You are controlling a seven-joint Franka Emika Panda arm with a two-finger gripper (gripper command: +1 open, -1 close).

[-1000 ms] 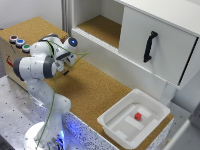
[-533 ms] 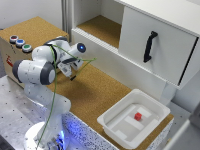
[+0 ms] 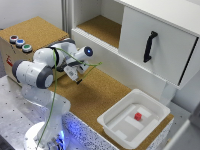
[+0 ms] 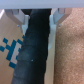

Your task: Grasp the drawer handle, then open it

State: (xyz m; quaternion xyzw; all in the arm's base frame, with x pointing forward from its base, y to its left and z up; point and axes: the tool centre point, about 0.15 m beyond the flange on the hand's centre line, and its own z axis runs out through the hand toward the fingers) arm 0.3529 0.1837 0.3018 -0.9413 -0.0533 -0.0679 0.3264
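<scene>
The drawer (image 3: 165, 60) is a large plain white front at the exterior view's upper right. Its black bar handle (image 3: 149, 46) is mounted upright on it. My gripper (image 3: 77, 75) hangs over the cork table top at the exterior view's centre left, far from the handle and touching nothing. In the wrist view my gripper (image 4: 41, 15) shows two pale fingertips (image 4: 22, 18) set apart, open, with a dark blurred shape (image 4: 34, 55) lying below them over the cork. The handle and drawer are out of the wrist view.
A shallow white tray (image 3: 114, 120) holding a red cube (image 3: 137, 116) sits at the front right of the cork table (image 3: 100, 95). A box with coloured buttons (image 3: 19, 43) stands at the left. An open cork-floored shelf (image 3: 102, 25) lies left of the drawer.
My gripper has moved level toward the exterior view's right, nearer the camera. The drawer and handle have not moved.
</scene>
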